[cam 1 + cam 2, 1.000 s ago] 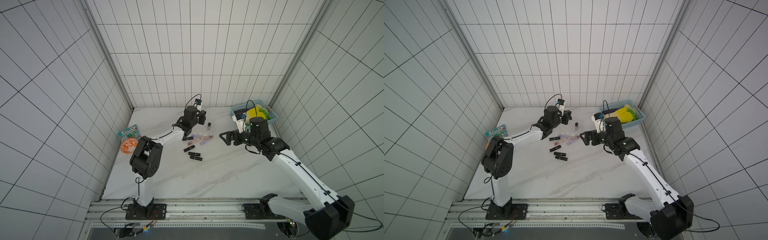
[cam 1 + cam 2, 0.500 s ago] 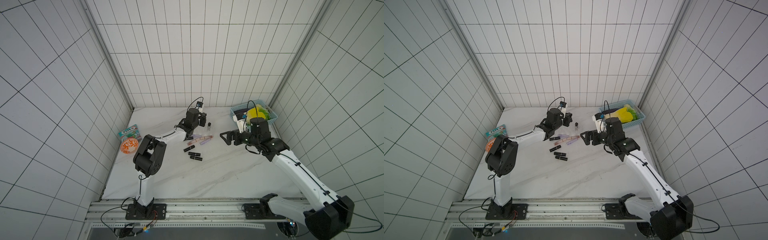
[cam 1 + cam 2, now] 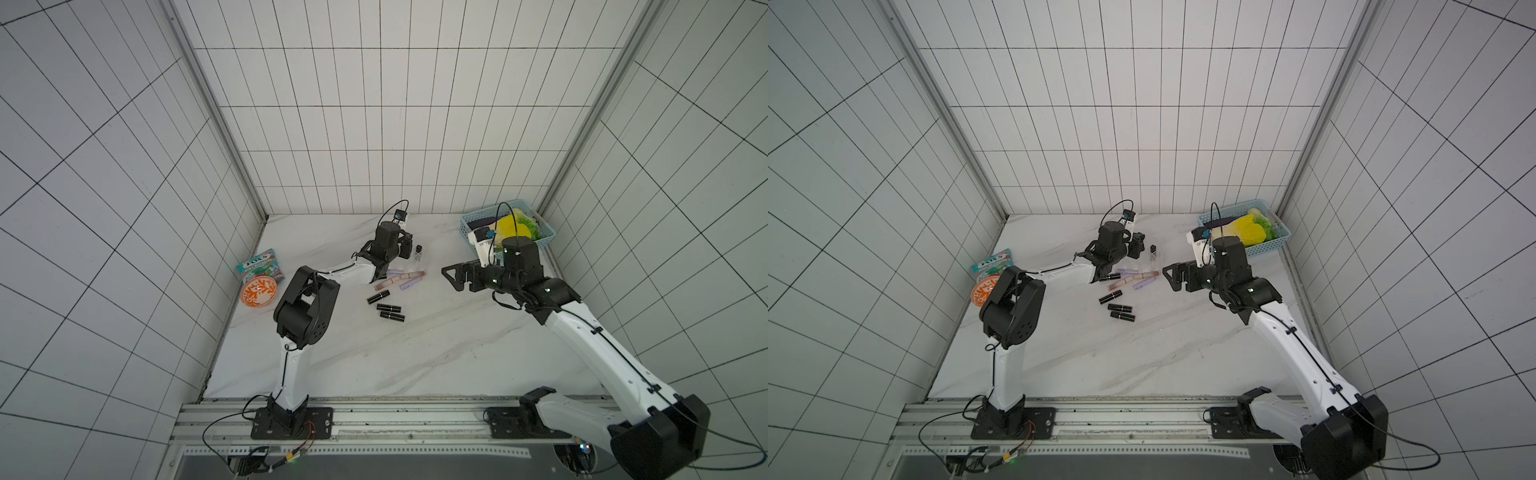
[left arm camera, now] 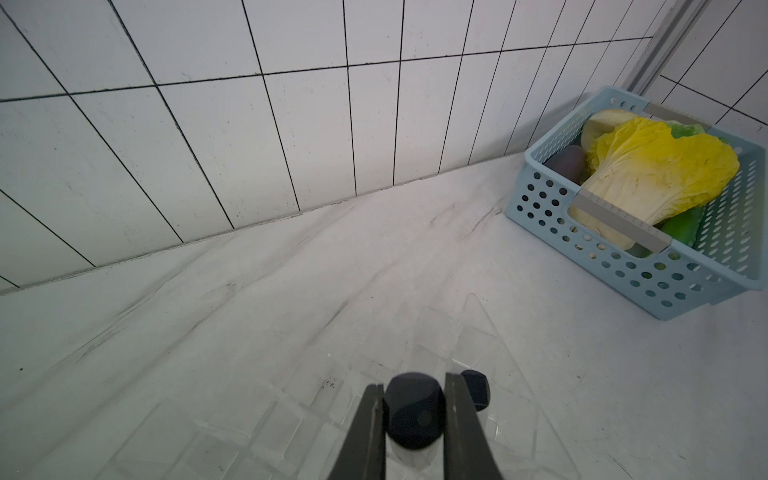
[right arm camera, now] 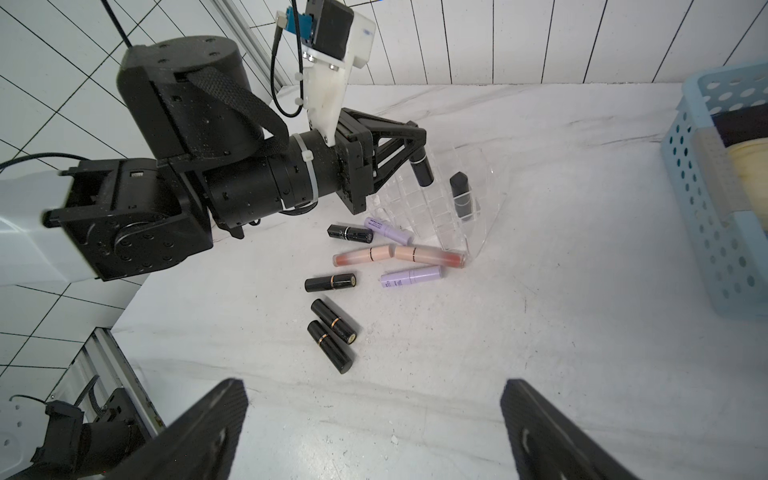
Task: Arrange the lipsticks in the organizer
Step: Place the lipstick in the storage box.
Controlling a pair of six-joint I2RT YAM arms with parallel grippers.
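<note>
Black lipstick (image 5: 423, 172) is clamped tight in the left pincer (image 5: 417, 145), hanging right over the clear organizer (image 5: 482, 237) near the back of the counter (image 5: 540, 332). 1 more black tube (image 5: 461, 195) already stands in 1 of its slots. Looks like the step now is dropping the held tube into a free slot.

To do it well, I think: line the tube up w/ 1 square hole first, straight up & down. It leans a bit in the right wrist view, so fix that. Go down slow. The organizer looks like light plastic & could slide or tip if the tube bumps a wall. Don't let go till the bottom end is inside the slot. Keep clear of the standing tube.

Right pincer (image 5: 374, 386) is wide apart, holding nothing, hanging over bare counter, away from everything. 8 lipsticks (image 5: 331, 282) lie flat just beside the organizer: 4 black, 2 lilac, 2 pink. Lots to go.
</note>
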